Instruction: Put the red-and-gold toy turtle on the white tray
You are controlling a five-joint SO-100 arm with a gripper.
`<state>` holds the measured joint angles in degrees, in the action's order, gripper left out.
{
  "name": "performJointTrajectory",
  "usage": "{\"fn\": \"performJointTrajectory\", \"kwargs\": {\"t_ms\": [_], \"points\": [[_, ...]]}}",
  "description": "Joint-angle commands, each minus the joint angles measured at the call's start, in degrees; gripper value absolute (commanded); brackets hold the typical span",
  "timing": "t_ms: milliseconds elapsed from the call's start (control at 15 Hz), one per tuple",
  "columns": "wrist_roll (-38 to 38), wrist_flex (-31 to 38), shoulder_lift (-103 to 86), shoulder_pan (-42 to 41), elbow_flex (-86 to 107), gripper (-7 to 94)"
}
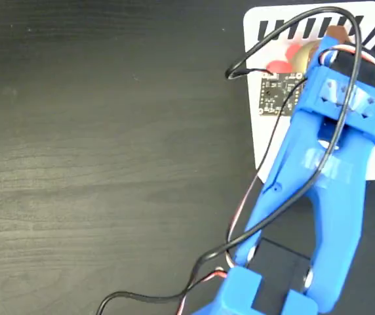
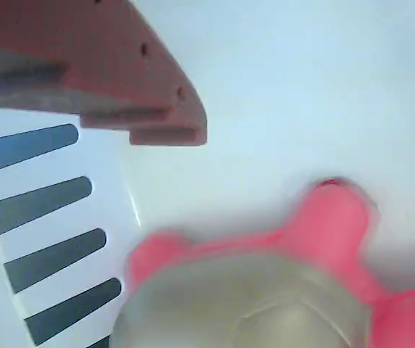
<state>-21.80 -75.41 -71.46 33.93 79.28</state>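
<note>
The red-and-gold toy turtle [image 2: 265, 290] lies on the white tray [image 2: 302, 87], its coral head and flippers spread around the gold shell. In the fixed view only a bit of the turtle [image 1: 291, 61] shows from under the blue arm's wrist, near the tray's [image 1: 261, 20] top striped edge. My gripper [image 1: 315, 49] hovers right over it. One reddish-brown finger [image 2: 120, 72] stands clear of the turtle with bare tray between them, so the gripper is open. The other finger is out of view.
Black slanted stripes [image 2: 40, 196] run along the tray edge beside the turtle. The blue arm [image 1: 318, 197] and its black cable [image 1: 266, 216] cross the tray's lower part. A dark wooden table [image 1: 109, 164] fills the left of the fixed view.
</note>
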Motion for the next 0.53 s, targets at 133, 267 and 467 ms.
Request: {"fn": "performJointTrajectory", "kwargs": {"t_ms": [133, 267, 467], "points": [[-1.0, 0.3, -2.9, 0.4, -0.2, 58], [0.1, 1.2, -4.0, 0.3, -0.2, 12], [3.8, 3.5, -5.9, -0.4, -0.4, 0]]}}
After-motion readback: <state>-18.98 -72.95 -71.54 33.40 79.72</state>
